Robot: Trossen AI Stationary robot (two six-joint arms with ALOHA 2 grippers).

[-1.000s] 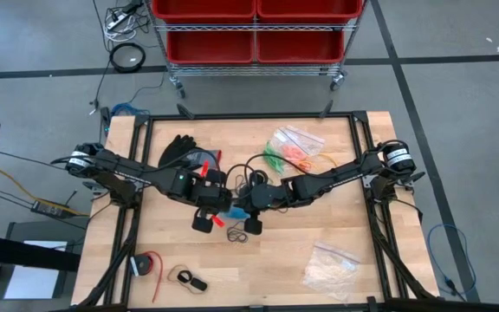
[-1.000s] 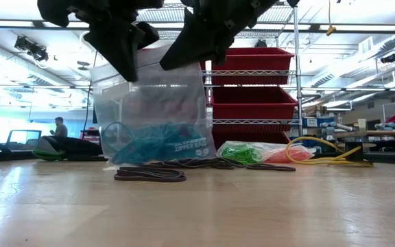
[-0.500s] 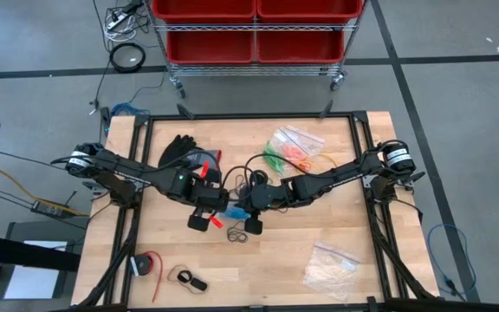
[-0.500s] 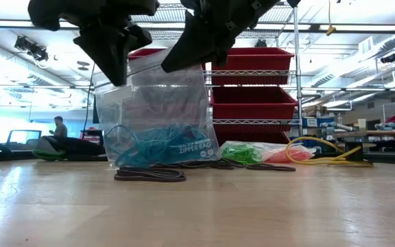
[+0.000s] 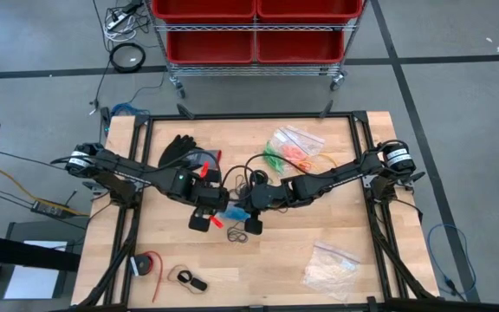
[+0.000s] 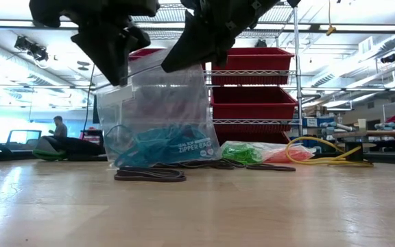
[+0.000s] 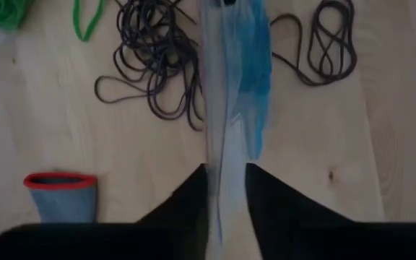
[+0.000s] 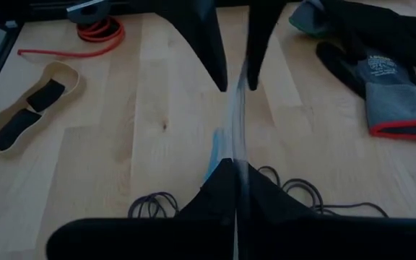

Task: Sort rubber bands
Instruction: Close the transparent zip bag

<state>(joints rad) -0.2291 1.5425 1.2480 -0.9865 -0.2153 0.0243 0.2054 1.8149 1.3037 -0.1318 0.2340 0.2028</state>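
Arms meet mid-table — right gripper (image 8: 235, 167) jaws clamp zipper bag (image 6: 158, 110), left gripper (image 7: 227, 173) jaws straddle it loosely.

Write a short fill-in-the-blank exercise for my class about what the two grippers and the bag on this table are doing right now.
1. The clear zipper bag hanging between both grippers holds rubber bands of the colour ____.
2. The right gripper is ____ on the bag's top edge.
3. The loose rubber bands on the table in front of the bag are ____ in colour.
4. The bag rises over the left gripper, passing ____ its fingers.

Missing words: blue; shut; black; between
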